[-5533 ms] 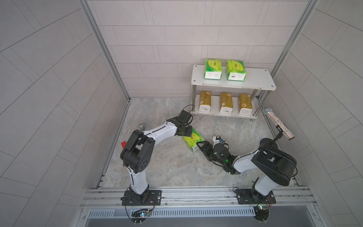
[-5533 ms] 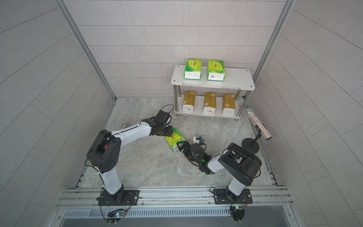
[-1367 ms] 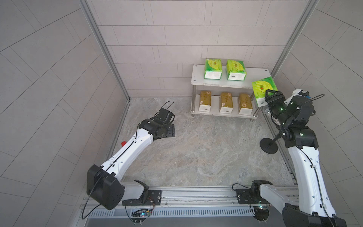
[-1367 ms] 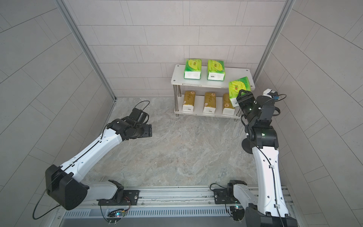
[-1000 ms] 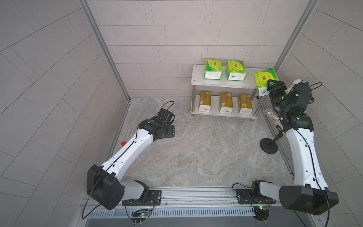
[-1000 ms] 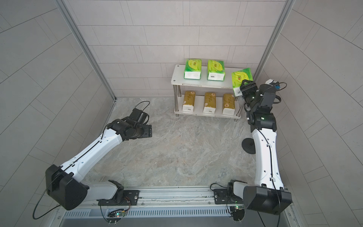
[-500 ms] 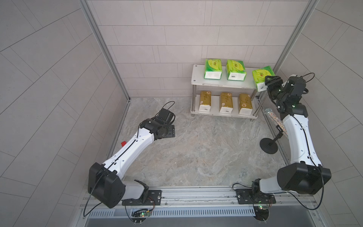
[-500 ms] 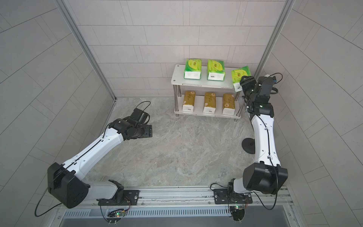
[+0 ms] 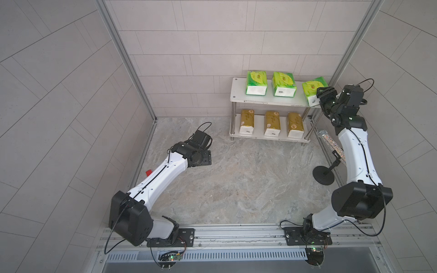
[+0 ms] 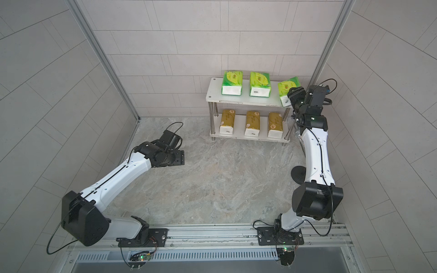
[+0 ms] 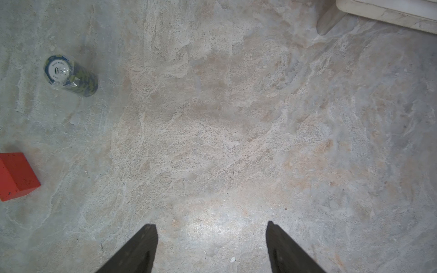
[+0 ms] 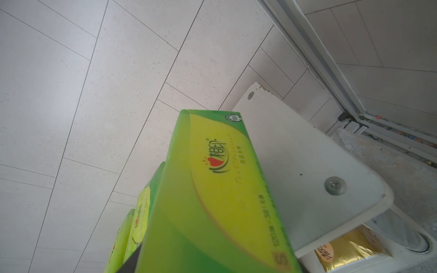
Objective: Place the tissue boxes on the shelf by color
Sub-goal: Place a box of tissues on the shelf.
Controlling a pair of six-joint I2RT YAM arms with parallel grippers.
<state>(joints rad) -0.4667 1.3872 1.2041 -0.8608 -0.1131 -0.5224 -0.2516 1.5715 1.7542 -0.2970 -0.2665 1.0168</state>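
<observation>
The right gripper (image 9: 319,97) is up at the right-hand end of the shelf (image 9: 238,99), its jaws closed on the near white end of a green tissue pack (image 9: 314,87). That pack lies skewed on the top board, its white end at the board's front right corner. It is angled against the left green pack (image 9: 256,82) and the middle green pack (image 9: 283,84), which stand square, side by side with gaps between them. In the right wrist view the held pack fills the lower part, with one dark finger (image 12: 128,261) against its side. Whether its whole underside rests on the board I cannot tell.

On the lower board three gold tissue packs (image 9: 272,123) stand in a row, white ends outward.

The left gripper (image 11: 211,229) hangs over bare stone floor, well apart from the shelf, with its fingers spread and nothing between them. Off by the left wall lie a patterned can (image 11: 71,75) and a red block (image 11: 16,176). A glittery microphone (image 9: 331,146) leans on a black stand beside the right arm.
</observation>
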